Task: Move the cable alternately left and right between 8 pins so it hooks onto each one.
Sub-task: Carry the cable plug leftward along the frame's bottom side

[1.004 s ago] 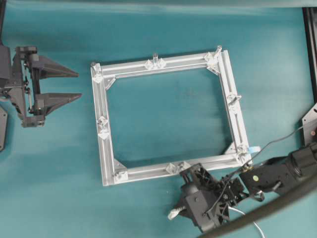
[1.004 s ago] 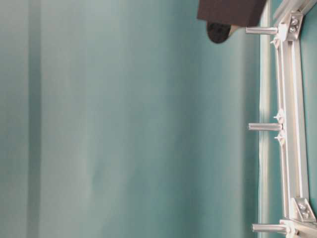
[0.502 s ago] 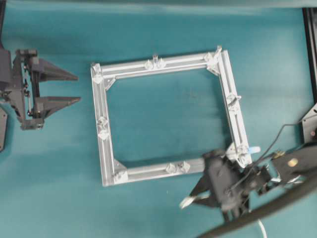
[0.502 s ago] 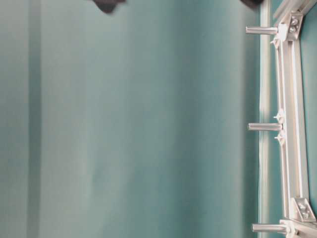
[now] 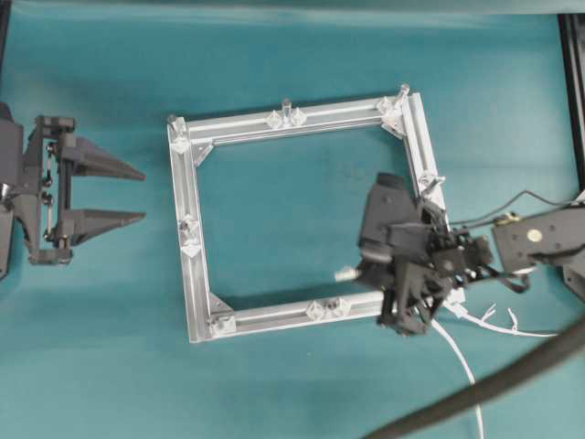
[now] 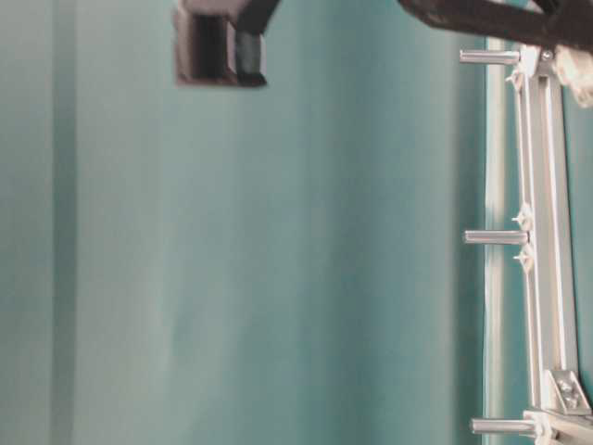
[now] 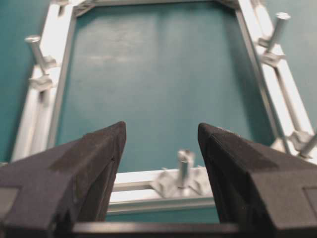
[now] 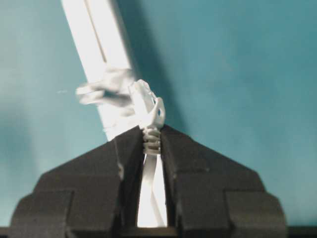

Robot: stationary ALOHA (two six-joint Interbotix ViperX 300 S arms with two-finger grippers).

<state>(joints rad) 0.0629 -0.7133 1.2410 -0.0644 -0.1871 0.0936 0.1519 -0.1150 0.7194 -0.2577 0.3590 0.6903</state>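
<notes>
Now the right gripper (image 8: 151, 144) is clamping the cable (image 8: 150, 191) just behind its plug, over the frame's (image 5: 302, 313) lower right corner; threading is only starting, I judge; next comes hooking the nearest of the pins (image 5: 430, 176); the left gripper (image 5: 142, 194) is hanging wide open, well apart; only the wrist view is showing the pinch, while overhead is showing slack trailing on the desk (image 5: 101, 366).

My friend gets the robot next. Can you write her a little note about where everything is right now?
Right claw: shut on the cable, pinching it near its plug end, over the frame's lower right corner.
Left claw: open, empty, left of the frame.
Cable: trails from the right claw toward the bottom edge of the overhead view.
Pins: all I can see are bare.
Done: cable picked up.
Left: weave it left and right around all eight pins.
</notes>
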